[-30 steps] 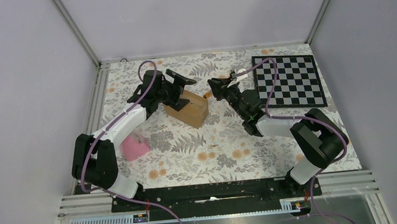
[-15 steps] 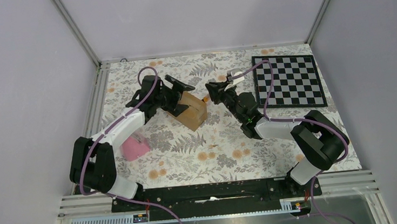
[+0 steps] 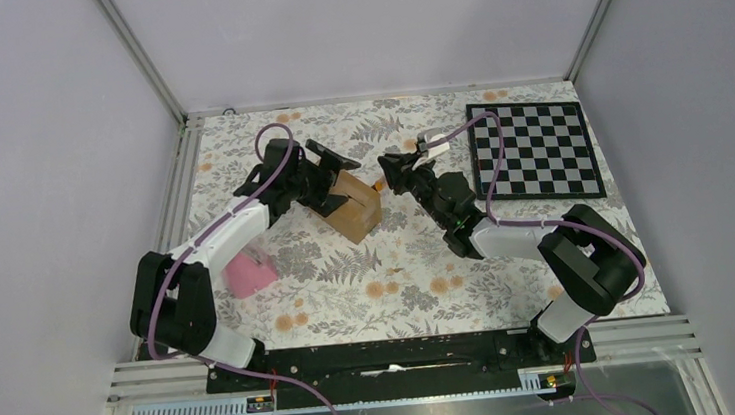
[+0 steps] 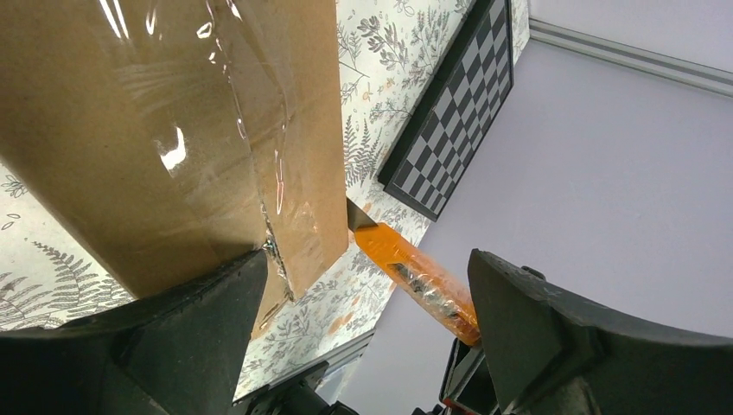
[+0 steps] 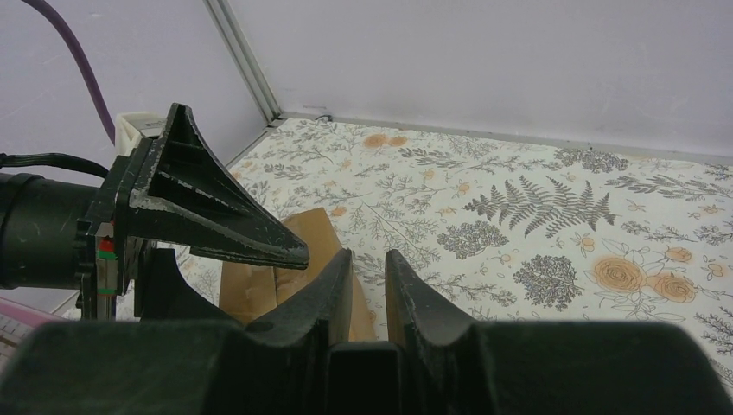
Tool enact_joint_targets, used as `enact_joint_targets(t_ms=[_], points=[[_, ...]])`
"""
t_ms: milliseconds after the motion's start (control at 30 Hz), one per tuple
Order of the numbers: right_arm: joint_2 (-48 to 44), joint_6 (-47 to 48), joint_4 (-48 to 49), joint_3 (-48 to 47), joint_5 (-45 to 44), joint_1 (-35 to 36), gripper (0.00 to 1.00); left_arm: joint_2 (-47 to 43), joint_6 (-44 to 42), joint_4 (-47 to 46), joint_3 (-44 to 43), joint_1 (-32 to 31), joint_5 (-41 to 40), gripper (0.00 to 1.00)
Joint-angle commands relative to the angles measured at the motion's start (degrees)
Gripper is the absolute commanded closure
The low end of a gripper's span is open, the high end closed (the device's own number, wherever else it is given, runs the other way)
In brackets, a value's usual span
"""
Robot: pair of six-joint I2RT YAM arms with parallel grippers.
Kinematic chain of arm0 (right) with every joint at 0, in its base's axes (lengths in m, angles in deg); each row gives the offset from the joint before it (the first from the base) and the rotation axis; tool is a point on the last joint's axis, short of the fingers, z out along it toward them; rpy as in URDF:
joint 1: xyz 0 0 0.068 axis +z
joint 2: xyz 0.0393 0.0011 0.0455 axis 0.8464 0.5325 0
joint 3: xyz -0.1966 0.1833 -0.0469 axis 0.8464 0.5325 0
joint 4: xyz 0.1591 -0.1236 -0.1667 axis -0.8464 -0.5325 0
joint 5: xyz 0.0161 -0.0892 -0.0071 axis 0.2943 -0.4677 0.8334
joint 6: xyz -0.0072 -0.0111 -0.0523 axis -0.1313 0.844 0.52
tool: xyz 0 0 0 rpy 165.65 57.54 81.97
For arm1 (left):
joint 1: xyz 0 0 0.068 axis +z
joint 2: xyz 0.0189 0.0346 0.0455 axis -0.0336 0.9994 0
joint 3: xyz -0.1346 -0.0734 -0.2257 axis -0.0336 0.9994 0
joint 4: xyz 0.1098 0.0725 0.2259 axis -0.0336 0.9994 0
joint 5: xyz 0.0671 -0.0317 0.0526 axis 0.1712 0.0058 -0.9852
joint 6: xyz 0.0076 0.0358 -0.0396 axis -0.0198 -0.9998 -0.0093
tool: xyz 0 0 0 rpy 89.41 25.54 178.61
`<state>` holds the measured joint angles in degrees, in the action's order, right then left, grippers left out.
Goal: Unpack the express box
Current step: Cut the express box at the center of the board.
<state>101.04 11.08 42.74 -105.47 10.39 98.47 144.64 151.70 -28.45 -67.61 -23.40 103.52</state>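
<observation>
Over the last second the right tool [image 3: 391, 172] has edged left toward the express box [image 3: 356, 206], and the box has turned a little under the left tool [image 3: 332, 179]; in the last half second almost nothing has shifted.

The left tool is spread as wide as it goes and holds nothing. In its own wrist view one finger [image 4: 164, 337] sits against the lower taped edge of the box, while the other finger [image 4: 570, 337] stands well apart from it. Clear tape shines across the box's brown faces.

The right tool's jaws are nearly together, with only a slim gap. Its own camera does not show what lies in that gap, but the left wrist view shows the handle of the orange cutter [image 4: 415, 278] running back into that tool. The cutter's blade [image 4: 360, 216] meets the side edge of the box.

The box rests on the floral worktop [image 3: 400, 285], left of centre, between the two tools. A pink wedge [image 3: 247, 274] lies near the left arm, well apart from the box. A chessboard [image 3: 534, 148] lies at the far right.
</observation>
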Motion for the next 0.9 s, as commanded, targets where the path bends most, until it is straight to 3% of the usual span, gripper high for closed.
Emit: enact_joint_targets(t_ms=[0,867], points=[[-0.4,0.4,0.7,-2.6,-0.4,0.8,1.00,2.5,-2.0,3.2,-0.5,-0.1,-4.5,0.01],[2.1,-1.0,0.4,-4.5,-0.1,0.8,1.00,7.3,-0.4,4.8,-3.1,-4.5,-11.3,0.02]])
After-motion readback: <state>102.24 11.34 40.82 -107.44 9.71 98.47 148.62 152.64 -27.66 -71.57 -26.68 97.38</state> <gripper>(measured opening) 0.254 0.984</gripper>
